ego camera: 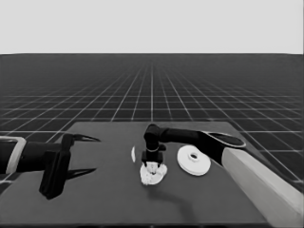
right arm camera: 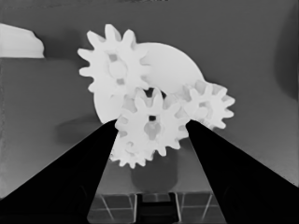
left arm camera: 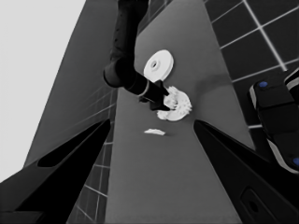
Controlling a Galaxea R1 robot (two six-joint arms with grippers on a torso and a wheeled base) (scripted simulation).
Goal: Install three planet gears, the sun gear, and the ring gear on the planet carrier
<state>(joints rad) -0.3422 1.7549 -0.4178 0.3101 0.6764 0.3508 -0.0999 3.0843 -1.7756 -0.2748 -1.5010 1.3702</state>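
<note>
Holding a gear [right arm camera: 152, 126] over the smaller round part [right arm camera: 175, 65], right end effector [right arm camera: 152, 135]

Gears [right arm camera: 152, 126] clustered on smaller round part [right arm camera: 173, 65]

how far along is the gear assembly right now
Mostly done: gears already sit on the smaller round part. In hand: the right gripper is over it with a gear between its fingers at the centre. Left: the larger round part lies apart beside it, not yet on top. The left gripper waits open at the table's left end.
</note>
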